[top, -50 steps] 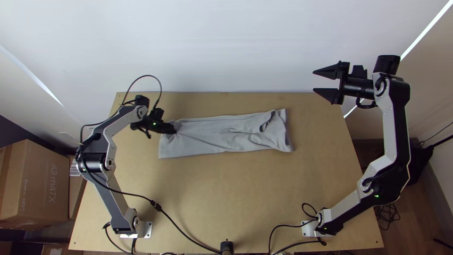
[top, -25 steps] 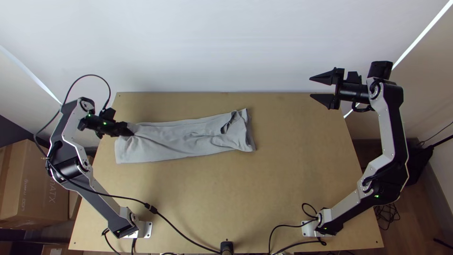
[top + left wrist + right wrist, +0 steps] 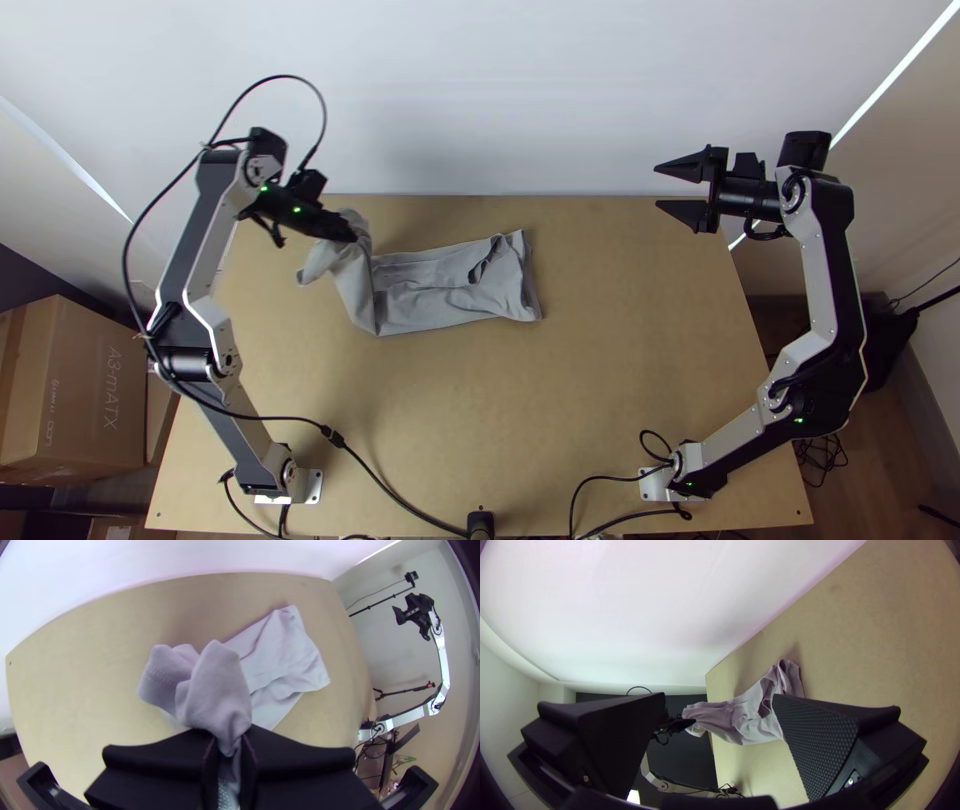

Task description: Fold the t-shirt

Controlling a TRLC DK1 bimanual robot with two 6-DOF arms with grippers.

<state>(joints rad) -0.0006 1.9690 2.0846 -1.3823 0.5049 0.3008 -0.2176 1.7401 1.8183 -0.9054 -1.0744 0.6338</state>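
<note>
Jaws on the left arm [image 3: 192, 240] are pinching 1 bunched end of the t-shirt [image 3: 440, 300] up off the bench [image 3: 600, 400]; the jaws on the right arm [image 3: 815, 250] hang spread. The other end lies flat toward the far side, rumpled. Looks like the narrow-strip folding's done imo. What's left: lay that raised end over the flat part, let go, maybe 1 tidy-up.

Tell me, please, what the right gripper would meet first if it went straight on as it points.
The right gripper would probably first meet the raised end of the t-shirt, held by the left gripper; relative height is unclear, so it might pass over both.
</note>
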